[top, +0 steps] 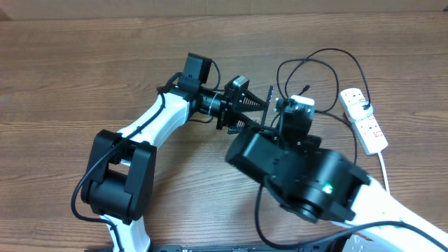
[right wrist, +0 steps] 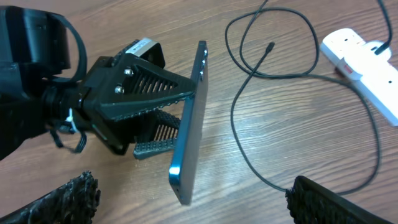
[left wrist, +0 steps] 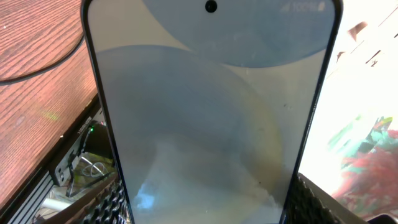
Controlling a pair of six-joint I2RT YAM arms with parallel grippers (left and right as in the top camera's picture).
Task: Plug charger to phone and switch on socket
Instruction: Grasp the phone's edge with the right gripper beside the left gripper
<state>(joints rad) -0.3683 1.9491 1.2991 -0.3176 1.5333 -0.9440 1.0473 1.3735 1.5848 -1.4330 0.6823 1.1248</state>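
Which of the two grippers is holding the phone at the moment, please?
The left gripper: it is shut on the phone, which it holds on edge. The right gripper is open and holds nothing.

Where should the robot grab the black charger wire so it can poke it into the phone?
Pinch the charger just behind its small connector tip, coming straight down from above. That end lies flat on the table with bare wood on both sides.

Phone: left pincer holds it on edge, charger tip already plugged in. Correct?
No. The left pincer does hold the phone on edge, but the charger tip is not plugged in: it lies loose on the table, apart from the phone. The right wrist view shows this.
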